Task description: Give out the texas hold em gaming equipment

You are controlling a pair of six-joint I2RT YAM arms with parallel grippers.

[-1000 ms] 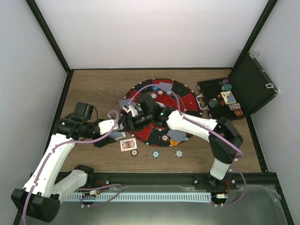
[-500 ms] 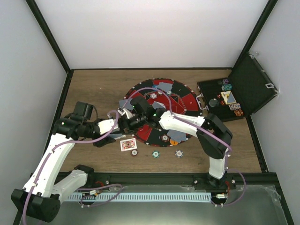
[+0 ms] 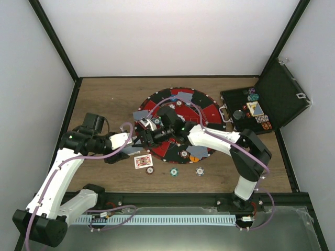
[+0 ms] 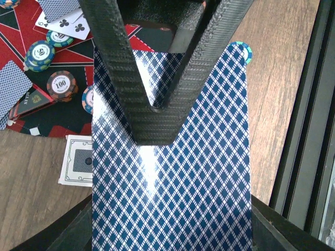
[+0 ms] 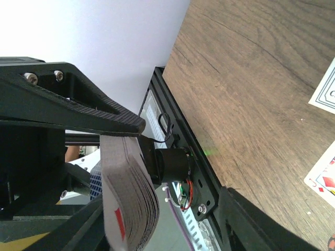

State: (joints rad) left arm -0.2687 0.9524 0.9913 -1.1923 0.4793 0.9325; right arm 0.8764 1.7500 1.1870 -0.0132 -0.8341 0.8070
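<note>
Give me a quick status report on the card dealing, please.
Left gripper shut on card deck. Right gripper straddling its edge, grip unclear. Face-up card and chips on table below; nothing blocking.

A deck of cards (image 4: 172,198) shows a back of navy diamond lattice on white. The right gripper (image 4: 154,123) lying across it is matt black with fine ribbing. The round mat (image 3: 209,111) has alternating red and black wedges. One chip (image 4: 41,54) is teal and white, and another chip (image 4: 61,85) is orange and dark grey. A white card (image 4: 63,23) bears black clubs. The table (image 4: 282,63) is brown wood grain. The case (image 3: 285,94) is black. The left arm (image 3: 55,180) and right arm (image 3: 214,137) are white with black joints, and their cable (image 3: 127,127) is purple.
</note>
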